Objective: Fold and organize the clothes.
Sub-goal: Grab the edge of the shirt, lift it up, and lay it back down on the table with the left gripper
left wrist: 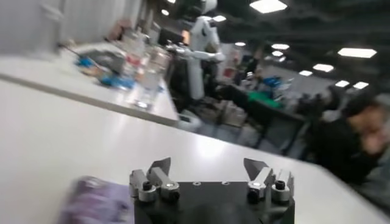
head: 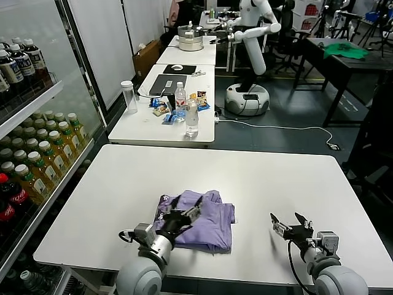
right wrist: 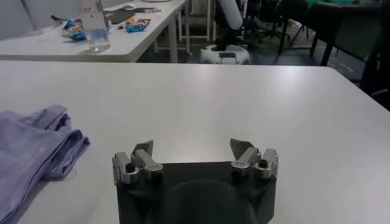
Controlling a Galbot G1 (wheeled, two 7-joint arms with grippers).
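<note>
Head view: smooth white table (head: pixel 258 184), matte and flat
Clothes: lavender T-shirt (head: pixel 206 221), thin soft fabric folded into a rumpled, roughly square bundle near the table's front edge, small dark-and-white print at one corner
Left hand (head: pixel 182 216): metal fingers spread apart, empty, poised over the shirt's left part
Right hand (head: pixel 290 222): fingers released, empty, above bare table well right of the shirt
</note>
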